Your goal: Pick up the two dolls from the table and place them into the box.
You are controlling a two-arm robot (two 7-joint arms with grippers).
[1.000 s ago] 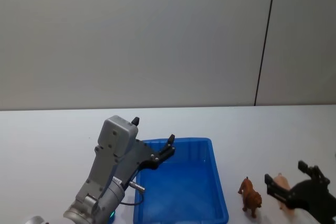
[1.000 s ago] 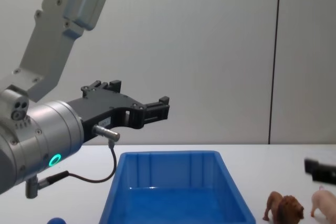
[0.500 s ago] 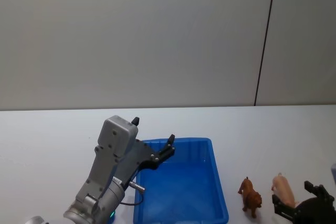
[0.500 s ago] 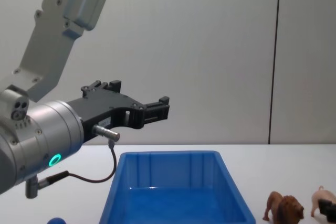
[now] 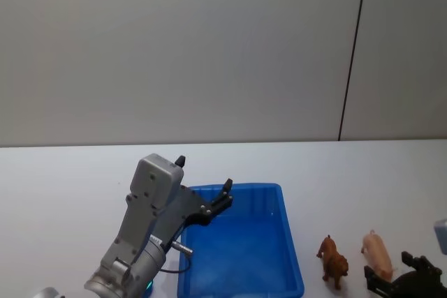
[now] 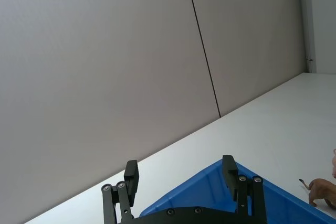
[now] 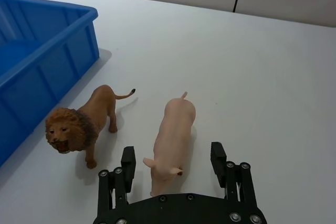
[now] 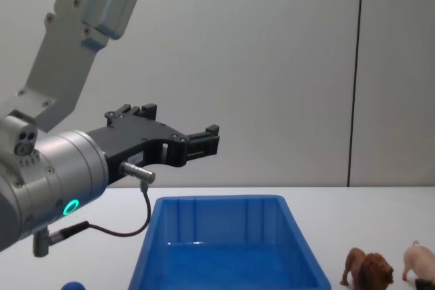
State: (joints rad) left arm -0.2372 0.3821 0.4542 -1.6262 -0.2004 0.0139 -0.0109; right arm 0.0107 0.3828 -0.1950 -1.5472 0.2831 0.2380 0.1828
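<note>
Right gripper (image 7: 173, 151): fingers spread wide, holding nothing, low over the table (image 7: 273, 66).
Pig (image 7: 173, 127): standing at the gripper's 11 o'clock in the head view, long axis 11-to-5, snout toward the finger gap. The right arm is nearer.
Lion (image 7: 84, 121): 9 o'clock of the pig, apart.
Box (image 7: 47, 61): 9 o'clock of the lion.
Left gripper (image 8: 204, 137): fingers parted, holding nothing, above the box's 10 o'clock corner.
Legible writing: none.

Open table (image 7: 273, 77) right of the pig (image 7: 174, 129); lion (image 7: 84, 121) just beside its left, gap perhaps tight.
</note>
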